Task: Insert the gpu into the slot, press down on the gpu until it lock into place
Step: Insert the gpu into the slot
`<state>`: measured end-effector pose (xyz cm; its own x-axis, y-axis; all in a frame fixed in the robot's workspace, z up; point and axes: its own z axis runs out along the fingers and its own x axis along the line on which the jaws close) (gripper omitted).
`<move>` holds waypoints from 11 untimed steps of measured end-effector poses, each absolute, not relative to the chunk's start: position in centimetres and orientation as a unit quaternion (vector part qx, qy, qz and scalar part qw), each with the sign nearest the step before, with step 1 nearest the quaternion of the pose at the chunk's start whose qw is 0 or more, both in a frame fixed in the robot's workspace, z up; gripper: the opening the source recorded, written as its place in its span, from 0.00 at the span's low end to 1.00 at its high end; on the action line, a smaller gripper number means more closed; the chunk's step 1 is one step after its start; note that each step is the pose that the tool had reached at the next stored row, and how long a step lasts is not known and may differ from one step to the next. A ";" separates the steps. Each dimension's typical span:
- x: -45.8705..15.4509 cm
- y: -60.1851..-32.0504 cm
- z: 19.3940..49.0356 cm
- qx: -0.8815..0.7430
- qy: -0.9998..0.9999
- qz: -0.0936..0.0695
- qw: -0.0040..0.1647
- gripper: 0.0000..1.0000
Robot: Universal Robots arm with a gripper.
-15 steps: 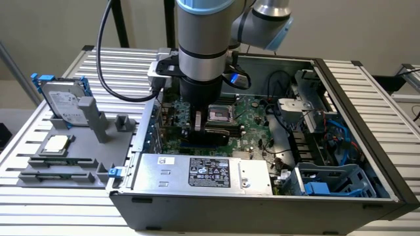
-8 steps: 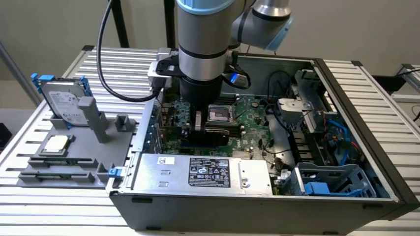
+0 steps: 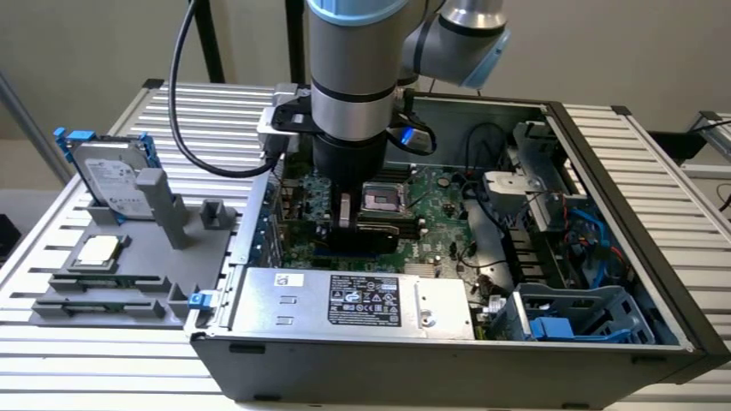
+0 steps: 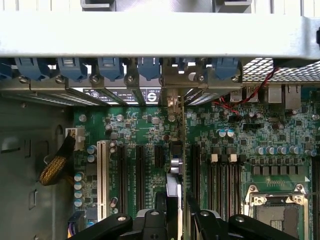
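Fingers [image 4: 159,210] on the gripper [image 4: 176,212] are pinched tight on the gpu [image 4: 173,192], standing on edge over the green motherboard [image 4: 145,125] between the long black slots [image 4: 140,177]. Its far end sits by the blue clips [image 4: 110,67] at the back.

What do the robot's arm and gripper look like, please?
The arm is a thick silver-grey tube with light-blue joint caps; a black cable loops alongside it. The gripper is black, with bolted jaws.
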<state>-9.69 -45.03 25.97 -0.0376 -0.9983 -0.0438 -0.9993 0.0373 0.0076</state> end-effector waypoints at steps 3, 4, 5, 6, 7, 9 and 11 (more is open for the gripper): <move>-9.7 -45.0 26.0 -0.694 0.720 0.018 0.013 0.26; -9.7 -45.0 25.9 -0.694 0.720 0.018 0.013 0.26; -9.7 -45.0 26.0 -0.694 0.720 0.019 0.012 0.26; -9.7 -45.0 25.9 -0.693 0.720 0.019 0.012 0.26; -9.7 -45.0 25.9 -0.693 0.720 0.019 0.012 0.26; -9.7 -45.0 25.9 -0.693 0.720 0.020 0.011 0.26; -9.7 -45.0 25.8 -0.693 0.720 0.020 0.011 0.26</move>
